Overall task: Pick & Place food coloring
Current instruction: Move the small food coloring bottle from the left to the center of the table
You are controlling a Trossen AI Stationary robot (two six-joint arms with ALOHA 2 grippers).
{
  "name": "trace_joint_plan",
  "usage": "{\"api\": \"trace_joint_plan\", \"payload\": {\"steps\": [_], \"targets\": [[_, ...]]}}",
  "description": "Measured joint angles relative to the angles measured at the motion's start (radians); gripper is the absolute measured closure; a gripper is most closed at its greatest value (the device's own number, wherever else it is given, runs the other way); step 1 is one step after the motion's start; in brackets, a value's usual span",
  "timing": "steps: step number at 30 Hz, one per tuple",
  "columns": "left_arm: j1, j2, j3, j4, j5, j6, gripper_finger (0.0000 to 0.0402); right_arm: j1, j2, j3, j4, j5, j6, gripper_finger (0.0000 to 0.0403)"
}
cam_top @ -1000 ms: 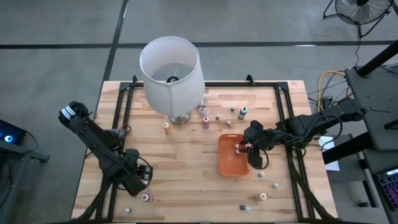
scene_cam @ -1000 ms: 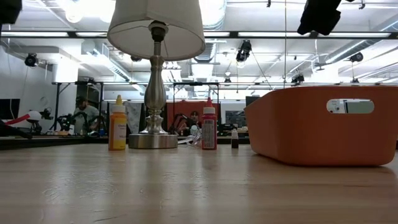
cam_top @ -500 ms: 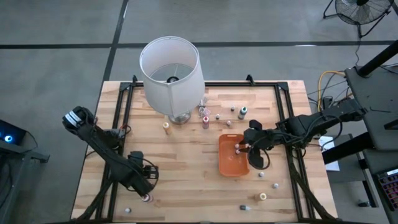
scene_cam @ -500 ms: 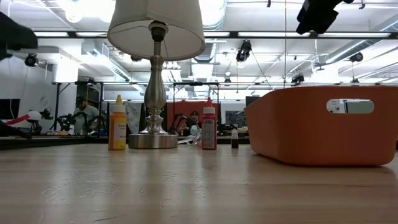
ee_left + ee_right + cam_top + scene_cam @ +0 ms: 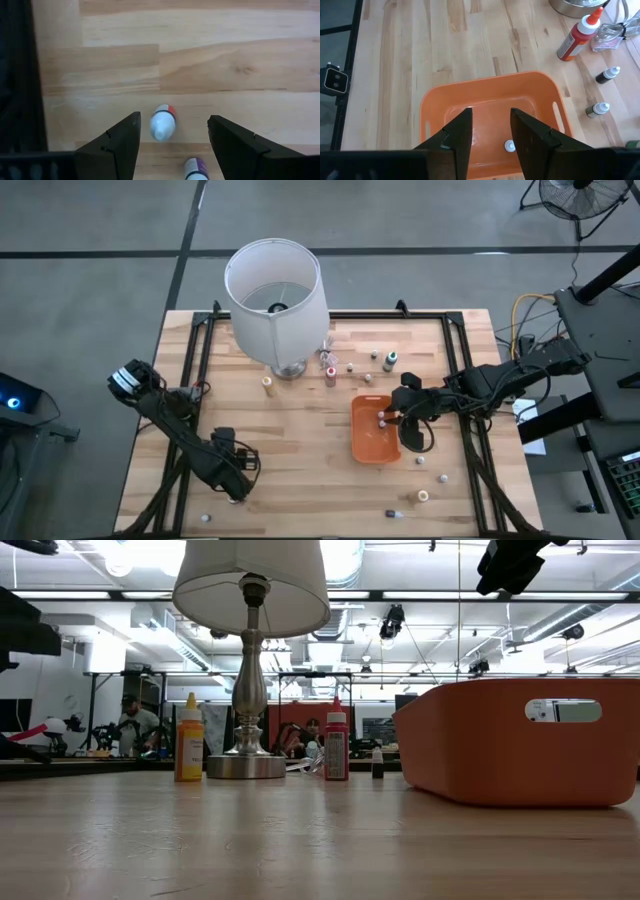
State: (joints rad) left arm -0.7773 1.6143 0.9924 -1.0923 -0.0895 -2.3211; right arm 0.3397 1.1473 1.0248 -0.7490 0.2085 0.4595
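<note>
Jaws of left gripper spread, white red-banded bottle standing between them (untouched, on wood).

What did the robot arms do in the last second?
The left tool moved down toward the table and now hangs open above a little red-capped bottle standing on the wood; it holds nothing. The right tool stayed over the orange tray, its fingers closing a little. The lamp and the other bottles did not move.
</note>
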Motion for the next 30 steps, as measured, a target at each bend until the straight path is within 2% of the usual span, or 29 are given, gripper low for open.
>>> {"api": "trace_joint_plan", "payload": {"steps": [30], "targets": [[-0.004, 0.029, 0.0, 0.019, 0.028, -0.008, 0.0198, 0.0, 0.0, 0.0, -0.003, 0.0, -0.014, 0.0278]]}}
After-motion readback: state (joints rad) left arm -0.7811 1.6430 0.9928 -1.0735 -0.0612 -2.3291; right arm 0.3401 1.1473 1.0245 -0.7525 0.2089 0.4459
